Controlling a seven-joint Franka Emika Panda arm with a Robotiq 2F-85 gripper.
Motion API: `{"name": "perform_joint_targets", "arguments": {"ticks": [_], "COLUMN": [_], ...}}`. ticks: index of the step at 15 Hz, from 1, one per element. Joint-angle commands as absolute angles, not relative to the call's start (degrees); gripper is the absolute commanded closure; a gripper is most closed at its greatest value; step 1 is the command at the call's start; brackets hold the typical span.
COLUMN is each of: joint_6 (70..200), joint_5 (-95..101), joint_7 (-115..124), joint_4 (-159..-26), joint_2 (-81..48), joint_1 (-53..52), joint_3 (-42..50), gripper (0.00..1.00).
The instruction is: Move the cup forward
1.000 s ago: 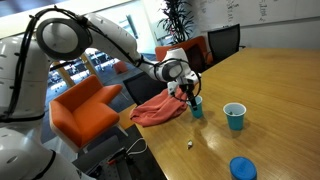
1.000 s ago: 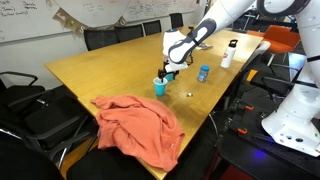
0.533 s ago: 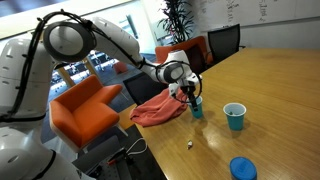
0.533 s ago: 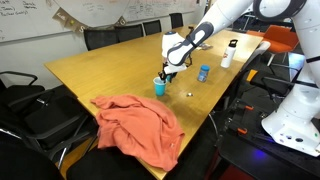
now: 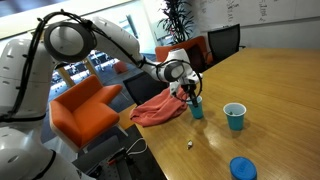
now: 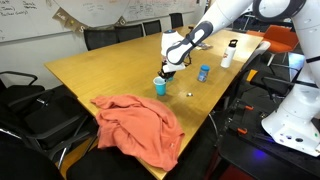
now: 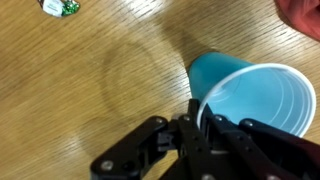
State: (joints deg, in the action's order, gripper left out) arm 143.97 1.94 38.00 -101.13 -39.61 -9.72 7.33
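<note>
Wooden table, cup (image 7: 255, 95) upright, mouth up, rim in gripper (image 7: 200, 112).

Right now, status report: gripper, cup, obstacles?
Gripper shut on rim of tapered blue plastic cup, white inside. Cup upright beside red cloth. Second plastic cup, small green-white wrapper apart.

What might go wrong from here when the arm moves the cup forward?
1. The pincer seems to pinch only the thin rim of the teal cup, so that cup may tip or slip out when it is moved.
2. The blue cup stands apart on the table, untouched. Perhaps the wrong cup is held.
</note>
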Motion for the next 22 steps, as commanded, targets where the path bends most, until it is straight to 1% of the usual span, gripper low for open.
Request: {"name": "perform_joint_targets", "arguments": {"ticks": [1, 4, 10, 14, 20, 22], "joint_6": [145.4, 145.2, 150.7, 156.6, 164.4, 166.4], "joint_5": [1.6, -0.5, -4.4, -5.8, -15.0, -18.4], "joint_7": [40.0, 38.9, 34.4, 26.6, 12.8, 8.9], "joint_4": [-102.0, -106.8, -123.9, -136.3, -155.3, -159.0], "joint_2": [-39.0, -34.1, -20.6, -12.3, -1.7, 0.5], "joint_1": [-10.5, -8.9, -4.3, 0.2, 8.5, 10.6], "joint_3": [8.5, 7.4, 7.2, 7.4, 8.1, 8.4], "gripper": [0.99, 0.99, 0.99, 0.99, 0.99, 0.99]}}
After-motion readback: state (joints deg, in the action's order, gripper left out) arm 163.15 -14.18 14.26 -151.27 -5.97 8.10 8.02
